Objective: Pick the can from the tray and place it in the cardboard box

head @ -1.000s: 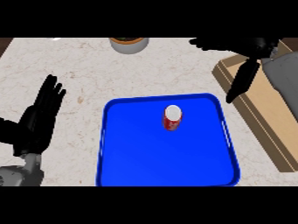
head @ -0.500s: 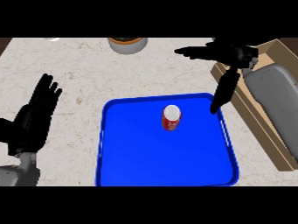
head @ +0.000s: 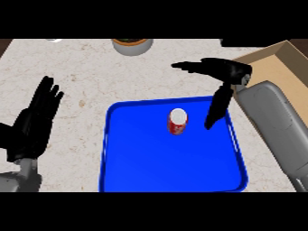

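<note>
Can: the can [head: 177,122] stands upright on the blue tray [head: 170,173], in its upper half, red-sided with a white top; nothing touches it.
Tray: it lies flat on the counter [head: 89,76], below the middle of my view, with its right rim close to the cardboard box [head: 296,67].
Box: it sits at about 2 o'clock from the can, open at the top, with my right forearm crossing over it.
My right hand: my right hand [head: 224,74] hangs open at about 1 o'clock from the can, the fingers stretched toward 9 o'clock and the thumb [head: 217,106] pointing down toward 6 o'clock, its tip just beside the can at its 3 o'clock side, apart from it.
My left hand: my left hand [head: 33,124] rests open at 9 o'clock from the tray, fingers straight and pointing toward 12 o'clock, off the tray.
Bowl: a grey bowl [head: 132,45] sits at the counter's far edge, at 11 o'clock from the can, well apart from it.
</note>
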